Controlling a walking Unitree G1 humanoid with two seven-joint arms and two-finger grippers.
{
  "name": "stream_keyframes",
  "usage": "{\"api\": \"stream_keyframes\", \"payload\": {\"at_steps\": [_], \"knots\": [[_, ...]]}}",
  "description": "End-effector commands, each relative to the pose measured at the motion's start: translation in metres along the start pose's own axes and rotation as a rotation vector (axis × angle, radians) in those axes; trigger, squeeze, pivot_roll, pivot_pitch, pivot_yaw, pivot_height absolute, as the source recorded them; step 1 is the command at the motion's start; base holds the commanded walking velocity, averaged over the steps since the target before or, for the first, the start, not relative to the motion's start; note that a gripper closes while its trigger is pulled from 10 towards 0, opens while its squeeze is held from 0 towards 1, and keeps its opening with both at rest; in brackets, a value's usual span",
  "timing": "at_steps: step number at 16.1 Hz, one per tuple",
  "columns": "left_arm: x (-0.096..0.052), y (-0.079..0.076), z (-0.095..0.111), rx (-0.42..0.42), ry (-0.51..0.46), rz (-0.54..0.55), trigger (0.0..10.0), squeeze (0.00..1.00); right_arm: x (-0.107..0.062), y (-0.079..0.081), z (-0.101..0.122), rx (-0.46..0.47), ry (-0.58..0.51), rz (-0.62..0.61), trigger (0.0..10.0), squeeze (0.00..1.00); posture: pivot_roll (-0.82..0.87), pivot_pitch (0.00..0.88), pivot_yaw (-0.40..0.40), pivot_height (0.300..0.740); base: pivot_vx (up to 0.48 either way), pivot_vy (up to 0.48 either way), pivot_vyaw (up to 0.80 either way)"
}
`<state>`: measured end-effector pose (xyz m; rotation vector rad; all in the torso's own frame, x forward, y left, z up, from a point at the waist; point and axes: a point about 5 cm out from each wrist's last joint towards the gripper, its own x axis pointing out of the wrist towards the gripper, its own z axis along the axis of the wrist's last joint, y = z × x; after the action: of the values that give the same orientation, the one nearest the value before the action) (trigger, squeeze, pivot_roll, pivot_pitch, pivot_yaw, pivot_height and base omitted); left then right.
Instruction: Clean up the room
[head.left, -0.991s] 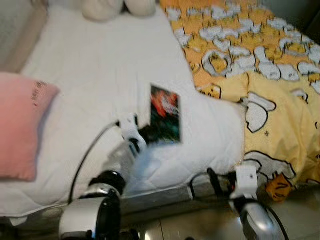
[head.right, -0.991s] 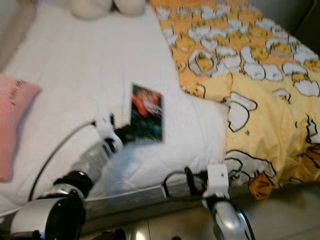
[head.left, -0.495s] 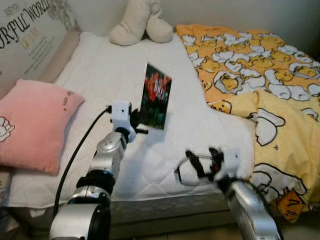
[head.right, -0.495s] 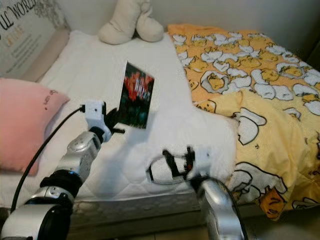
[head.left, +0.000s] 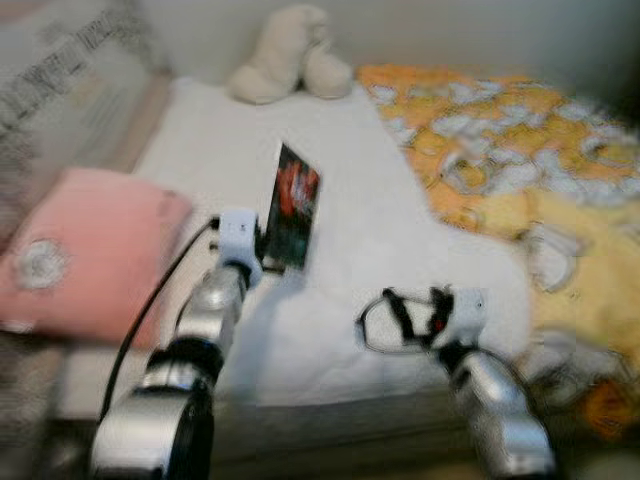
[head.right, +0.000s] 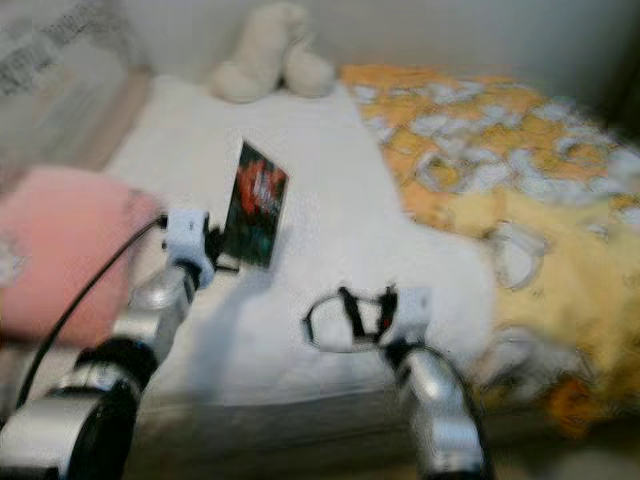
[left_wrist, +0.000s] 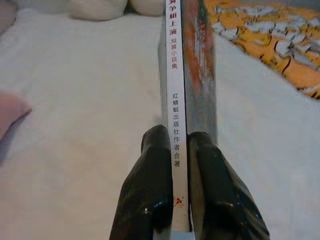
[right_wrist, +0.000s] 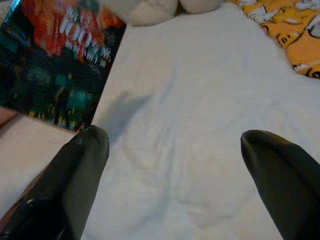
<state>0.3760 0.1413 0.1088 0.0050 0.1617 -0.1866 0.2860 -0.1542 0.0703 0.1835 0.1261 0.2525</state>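
Observation:
My left gripper (head.left: 268, 243) is shut on a thin book (head.left: 293, 205) with a dark red and green cover, holding it upright above the white bed (head.left: 360, 200). In the left wrist view the book's white spine (left_wrist: 176, 100) runs between the two black fingers (left_wrist: 150, 195). My right gripper (head.left: 395, 318) hovers open over the bed's near part, to the right of the book. In the right wrist view its fingers (right_wrist: 75, 170) stand wide apart, with the book's cover (right_wrist: 60, 60) ahead of them.
A pink pillow (head.left: 95, 250) lies on the bed's left side. A cream plush toy (head.left: 290, 55) sits at the head end. A yellow and orange patterned duvet (head.left: 520, 170) covers the right half. Both eye views are blurred.
The camera has shifted and blurred. The left gripper still holds the book, now turned more edge-on. The right gripper stays open over the bed.

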Motion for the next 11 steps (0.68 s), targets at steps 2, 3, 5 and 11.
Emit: {"api": "stream_keyframes", "payload": {"at_steps": [2,3,5,11], "knots": [[0.005,0.000,0.016,0.010,-0.051,0.010,10.0,0.00,-0.004,-0.001,-0.004,-0.006,0.007,-0.005,10.0,0.00,0.08,0.000,0.028,0.740,0.000,0.480,0.59],[0.005,0.000,0.016,0.005,-0.051,0.012,10.0,0.00,-0.004,-0.003,-0.003,-0.017,0.008,-0.020,10.0,0.00,0.08,0.000,0.025,0.740,0.000,0.480,0.54],[0.007,-0.004,0.017,0.047,-0.041,0.039,10.0,0.00,-0.008,-0.008,-0.007,-0.031,0.031,-0.031,10.0,0.00,0.08,0.000,0.018,0.740,0.000,0.195,0.46],[0.010,-0.027,0.016,0.043,-0.049,-0.019,10.0,0.00,-0.013,-0.010,-0.010,-0.043,0.045,-0.041,10.0,0.00,0.07,0.000,0.015,0.740,0.202,-0.247,0.34]]}}
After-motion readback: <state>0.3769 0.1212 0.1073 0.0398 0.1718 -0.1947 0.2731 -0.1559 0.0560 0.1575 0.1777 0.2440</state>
